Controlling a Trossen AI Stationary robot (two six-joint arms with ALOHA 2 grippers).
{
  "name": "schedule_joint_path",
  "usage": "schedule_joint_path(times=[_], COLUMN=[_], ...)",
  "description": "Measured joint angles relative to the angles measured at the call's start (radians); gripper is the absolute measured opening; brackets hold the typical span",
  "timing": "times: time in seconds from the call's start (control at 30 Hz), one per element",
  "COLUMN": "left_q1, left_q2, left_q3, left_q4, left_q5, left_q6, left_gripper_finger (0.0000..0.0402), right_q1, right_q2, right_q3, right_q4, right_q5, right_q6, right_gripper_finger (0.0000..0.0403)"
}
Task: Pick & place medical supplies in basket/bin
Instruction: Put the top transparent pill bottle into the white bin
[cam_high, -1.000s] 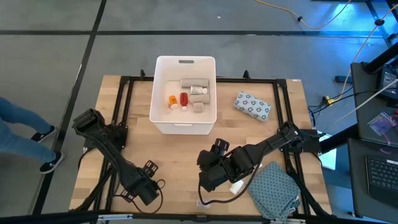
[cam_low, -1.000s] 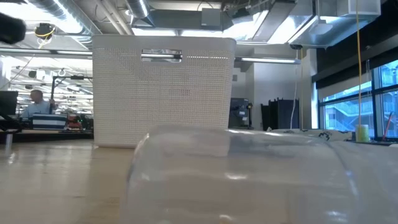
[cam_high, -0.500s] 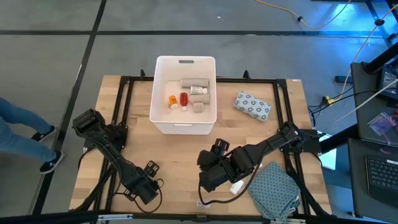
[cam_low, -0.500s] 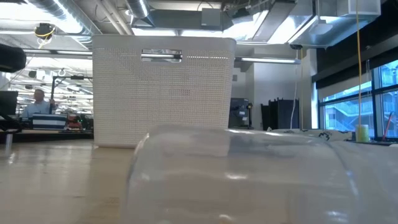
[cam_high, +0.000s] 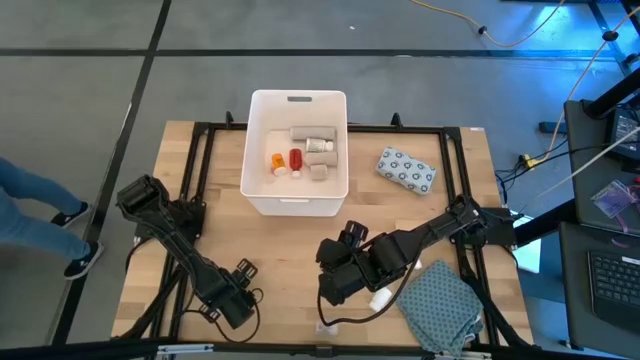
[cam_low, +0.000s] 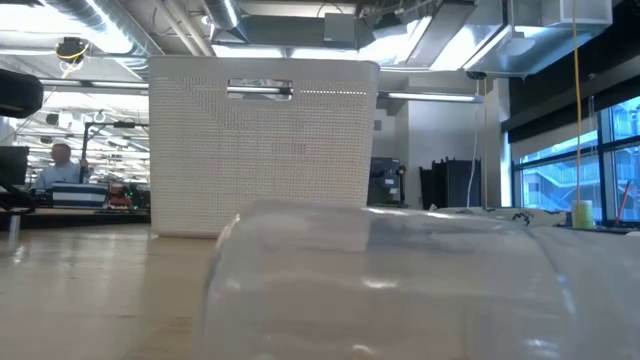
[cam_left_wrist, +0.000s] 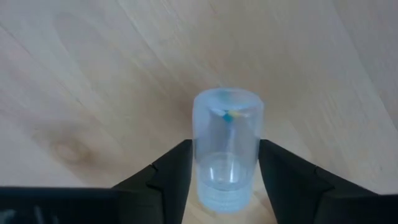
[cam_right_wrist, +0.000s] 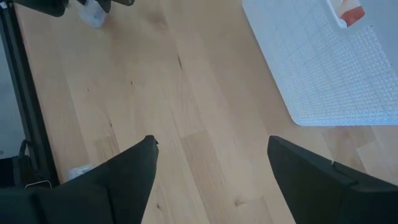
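Observation:
A clear vial (cam_left_wrist: 227, 149) lies on its side on the wooden table near the front left. My left gripper (cam_left_wrist: 225, 144) points down over it and is shut on it; in the high view the gripper (cam_high: 238, 298) hides the vial. My right gripper (cam_right_wrist: 211, 168) hangs open above the middle of the table (cam_high: 345, 275), with nothing between its fingers. The white bin (cam_high: 297, 195) stands at the far middle, holding a red bottle (cam_high: 295, 159), a white bottle (cam_high: 320, 146) and greyish boxes (cam_high: 305, 133). A white blue-dotted pack (cam_high: 407, 169) lies flat to the right of the bin. My left gripper has the clear vial between its two fingers, one finger (cam_left_wrist: 177, 171) on each long side (cam_left_wrist: 202, 155) of the vial's body. The fingers come from above, pointing down, and lie across the vial. The vial lies on its side on the table.
A grey-teal patterned cloth (cam_high: 445, 305) lies bunched at the near right corner. Another clear item (cam_low: 400, 280) lies close in front of the low camera at the near edge. A black frame (cam_high: 200, 140) runs round the table. A person's legs (cam_high: 30, 200) show beyond the left edge.
My left gripper has sunk a little toward the table at the front left. The bin, the dotted pack and the cloth stay where they were.

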Motion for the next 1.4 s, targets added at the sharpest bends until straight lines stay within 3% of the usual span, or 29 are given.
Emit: schedule_joint_path(times=[0.77,1.2,1.4], left_q1=[0.000,0.000,0.000], left_q2=[0.002,0.044,0.036], left_q3=[-0.018,-0.021,-0.019], left_q4=[0.081,0.090,0.078], left_q5=[-0.010,0.039,0.035], left_q6=[-0.002,-0.031,-0.058], left_gripper_finger=[0.0168,0.0193,0.0167], right_q1=[0.000,0.000,0.000], right_q2=[0.000,0.000,0.000], right_q3=[0.000,0.000,0.000], right_q4=[-0.003,-0.003,-0.003], right_q5=[0.000,0.000,0.000], right_q6=[-0.002,-0.002,-0.002], right_gripper_finger=[0.0303,0.0303,0.0303])
